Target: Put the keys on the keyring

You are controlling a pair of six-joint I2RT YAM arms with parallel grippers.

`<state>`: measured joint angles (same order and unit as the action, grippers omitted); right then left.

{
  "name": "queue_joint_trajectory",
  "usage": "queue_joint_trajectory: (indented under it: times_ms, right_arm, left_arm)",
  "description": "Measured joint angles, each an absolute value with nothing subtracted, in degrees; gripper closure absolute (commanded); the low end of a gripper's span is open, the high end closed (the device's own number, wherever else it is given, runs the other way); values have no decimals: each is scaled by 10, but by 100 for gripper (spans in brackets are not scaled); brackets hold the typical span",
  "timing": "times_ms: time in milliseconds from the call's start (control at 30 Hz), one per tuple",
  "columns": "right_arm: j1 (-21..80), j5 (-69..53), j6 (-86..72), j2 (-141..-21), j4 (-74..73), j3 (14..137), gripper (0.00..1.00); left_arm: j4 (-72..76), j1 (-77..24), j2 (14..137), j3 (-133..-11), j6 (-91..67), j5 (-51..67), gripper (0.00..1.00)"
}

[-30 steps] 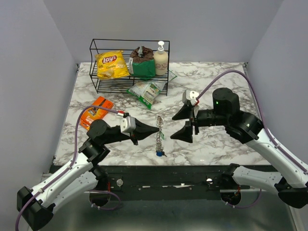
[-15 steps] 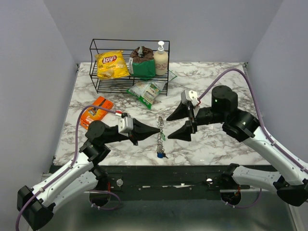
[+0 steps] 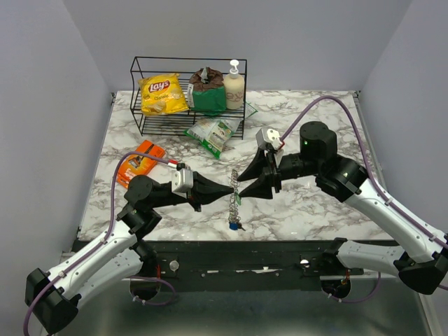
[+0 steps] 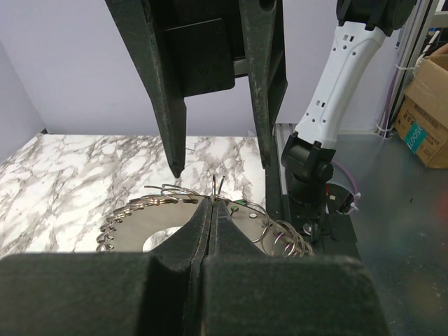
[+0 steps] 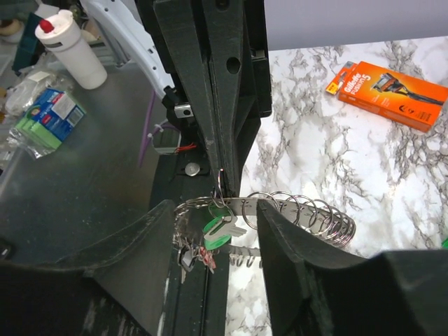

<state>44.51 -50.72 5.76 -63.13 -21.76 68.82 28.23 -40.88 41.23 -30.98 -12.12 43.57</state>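
The keyring (image 3: 233,183) is a metal strip with a row of wire rings, hanging above the table's front middle. My left gripper (image 3: 229,190) is shut on one wire ring of it, as the left wrist view (image 4: 212,204) shows. A green key (image 5: 221,228) hangs from that ring. A red key (image 5: 209,260) and other keys hang in a bunch at the strip's low end, where a blue key (image 3: 233,225) shows. My right gripper (image 3: 246,183) is open, its fingers (image 5: 294,245) both just right of the strip and spread about the green key, touching neither.
An orange flat packet (image 3: 139,162) lies at the left. A black wire rack (image 3: 187,98) at the back holds a yellow chip bag, a green bag and a soap bottle. A green-white pouch (image 3: 212,132) lies before it.
My right gripper has moved left toward the keyring and is now just right of it. My left gripper has held the ring nearly still.
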Motion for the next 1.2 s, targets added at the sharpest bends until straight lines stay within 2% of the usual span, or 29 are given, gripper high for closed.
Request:
queue_joint_trajectory:
  times_ms: [733,1200]
  right_arm:
    - [445,-533,12,-632,-175,674,49]
    - [445,-535,-19,-632,-145,665,59]
  left_arm:
    - [304,-409,416,-310,-140,436,100]
    - [308,-409,417,-310,-148,436,100]
